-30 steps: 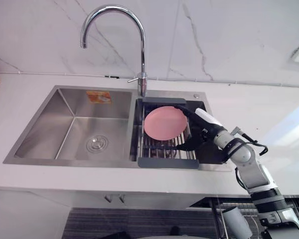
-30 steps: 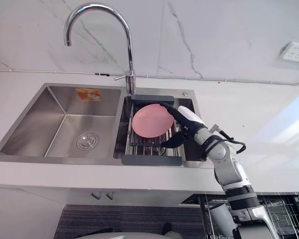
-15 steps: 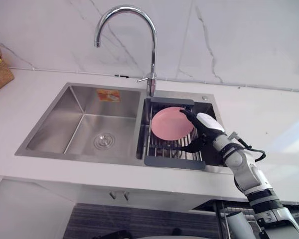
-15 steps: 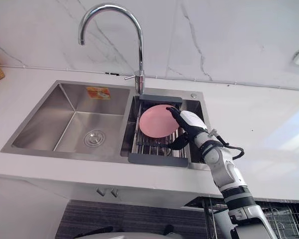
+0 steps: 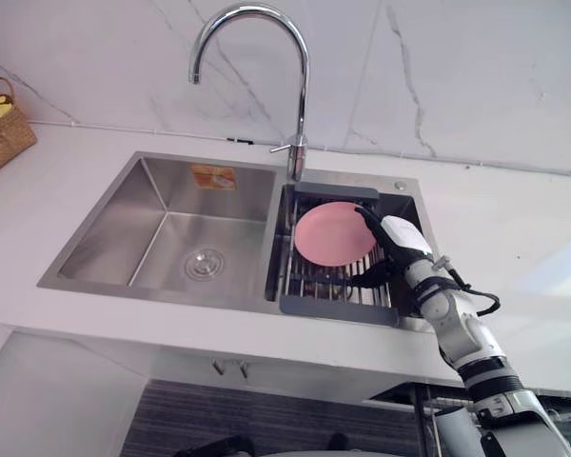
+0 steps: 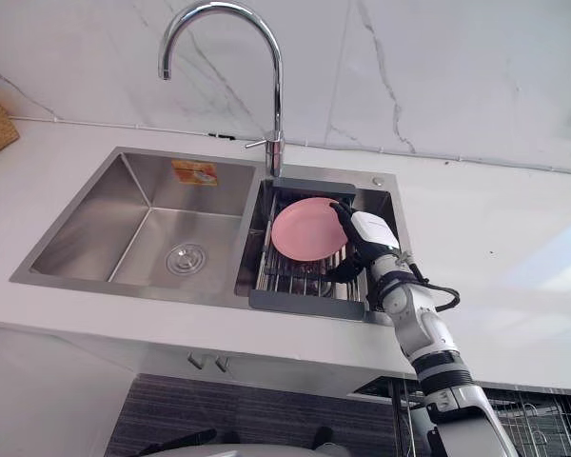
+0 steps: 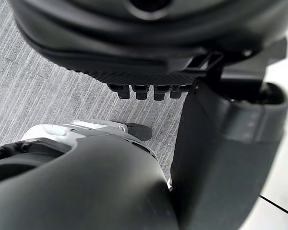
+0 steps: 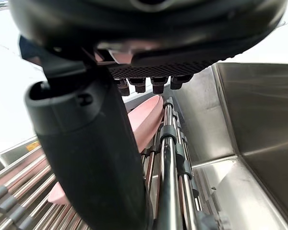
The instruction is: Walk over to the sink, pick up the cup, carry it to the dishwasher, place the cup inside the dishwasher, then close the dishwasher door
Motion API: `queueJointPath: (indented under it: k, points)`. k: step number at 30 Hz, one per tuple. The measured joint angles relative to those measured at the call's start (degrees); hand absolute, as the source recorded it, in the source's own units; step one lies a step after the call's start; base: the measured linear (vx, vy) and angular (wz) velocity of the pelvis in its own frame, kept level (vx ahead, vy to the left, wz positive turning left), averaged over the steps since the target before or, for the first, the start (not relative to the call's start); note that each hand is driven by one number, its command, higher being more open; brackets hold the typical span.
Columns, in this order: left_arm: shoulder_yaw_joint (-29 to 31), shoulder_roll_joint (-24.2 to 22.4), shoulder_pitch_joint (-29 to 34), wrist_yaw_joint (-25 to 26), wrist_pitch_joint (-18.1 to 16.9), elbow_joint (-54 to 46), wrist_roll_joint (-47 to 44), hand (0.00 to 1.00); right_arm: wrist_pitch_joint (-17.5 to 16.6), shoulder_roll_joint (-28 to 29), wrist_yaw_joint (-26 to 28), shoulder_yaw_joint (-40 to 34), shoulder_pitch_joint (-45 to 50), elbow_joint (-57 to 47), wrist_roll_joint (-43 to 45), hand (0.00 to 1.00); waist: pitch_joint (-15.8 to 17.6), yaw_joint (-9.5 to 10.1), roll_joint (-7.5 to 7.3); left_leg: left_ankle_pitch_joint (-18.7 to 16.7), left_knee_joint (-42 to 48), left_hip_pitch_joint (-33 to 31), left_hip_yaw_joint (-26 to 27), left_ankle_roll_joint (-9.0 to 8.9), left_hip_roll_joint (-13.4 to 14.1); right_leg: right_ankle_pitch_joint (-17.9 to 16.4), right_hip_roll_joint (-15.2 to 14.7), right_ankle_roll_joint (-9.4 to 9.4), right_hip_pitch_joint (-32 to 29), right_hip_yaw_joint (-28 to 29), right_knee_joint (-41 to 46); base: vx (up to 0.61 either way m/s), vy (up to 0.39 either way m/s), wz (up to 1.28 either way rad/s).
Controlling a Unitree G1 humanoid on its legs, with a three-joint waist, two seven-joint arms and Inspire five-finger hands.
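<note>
Risk: the pink plate (image 5: 333, 233), the one piece to lift here, lay nearly flat in the dish rack (image 5: 338, 310), right of centre in the frame. A grip closing on its thin rim could slip and knock it against the bars, or the thumb (image 8: 86, 158) could snag a bar. The right hand (image 5: 401, 238) sat at the plate's right edge. Its fingers (image 8: 156, 84) were spread from the thumb, reaching over the rim and apparently not yet pinching. The left hand (image 7: 144, 52) hung relaxed above the floor, holding nothing.
</note>
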Motion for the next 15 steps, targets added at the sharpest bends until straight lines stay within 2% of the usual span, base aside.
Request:
queueJointPath:
  k: [10, 15]
  points:
    - [0.0, -0.1, 0.0, -0.4, -0.1, -0.6, 0.0, 1.00, 0.6, 1.0, -8.0, 0.2, -2.1, 4.4, 0.1, 1.00, 0.3, 0.45, 0.24, 0.4, 0.0, -0.5, -1.1, 0.03, -0.1, 0.0, -0.1, 0.00, 0.2, -1.1, 0.0, -0.02, -0.002, 0.06]
    - [0.0, -0.3, 0.0, -1.1, -0.2, -0.7, 1.2, 1.00, -1.5, 1.1, -10.8, 0.2, -2.2, 4.5, 0.0, 1.00, 0.5, 0.83, 0.44, 0.6, 0.0, -0.5, -1.7, 0.01, -0.2, 0.0, -0.3, 0.00, 0.5, -1.8, 0.0, -0.01, 0.003, 0.05]
